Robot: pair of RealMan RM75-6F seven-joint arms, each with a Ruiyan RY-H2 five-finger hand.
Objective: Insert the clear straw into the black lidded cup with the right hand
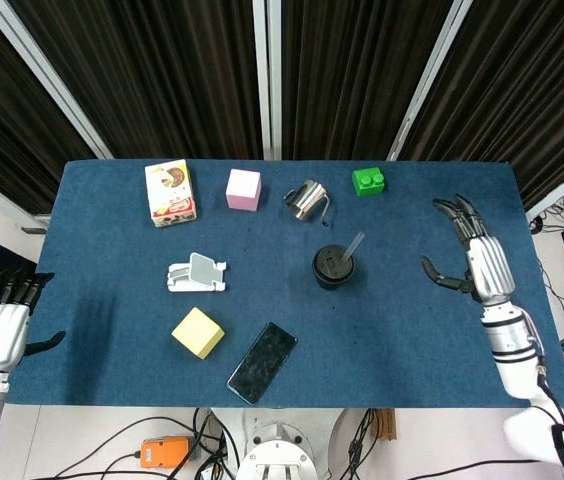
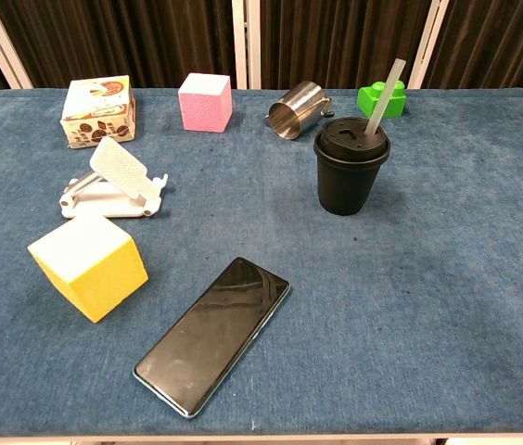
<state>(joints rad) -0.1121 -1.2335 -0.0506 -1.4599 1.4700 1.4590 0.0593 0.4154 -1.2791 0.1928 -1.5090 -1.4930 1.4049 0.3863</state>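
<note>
Near the middle of the table [image 1: 522, 330], slightly toward its right edge, the black lidded cup [image 2: 350, 172] stands upright. The clear straw [image 2: 384, 89] sits in the lid opening and leans up and to the right, away from the cup's centre line; nothing touches it.

Right of the cup, near the right table edge, the right hand [image 1: 474, 262] is held with fingers spread apart and holds nothing. Bare blue cloth lies between this hand and the cup. Far left of the cup, beyond the left table edge, the left hand [image 1: 0, 330] is also spread and holds nothing.

Just behind the cup, a metal pitcher [image 2: 297, 108] lies on its side, near but not touching it. Behind and right of the cup, close to the far edge, sits a green brick [image 2: 379, 97]. Behind and left of the cup are a pink cube [image 2: 205, 101] and, further left, a printed carton [image 2: 98, 109].

Left of the cup, well apart, stands a white phone stand [image 2: 113, 181]. Front-left of the cup lie a yellow cube [image 2: 88, 265] and a black phone [image 2: 213, 334], the phone near the front edge. Open cloth surrounds the cup on its front and right sides.
</note>
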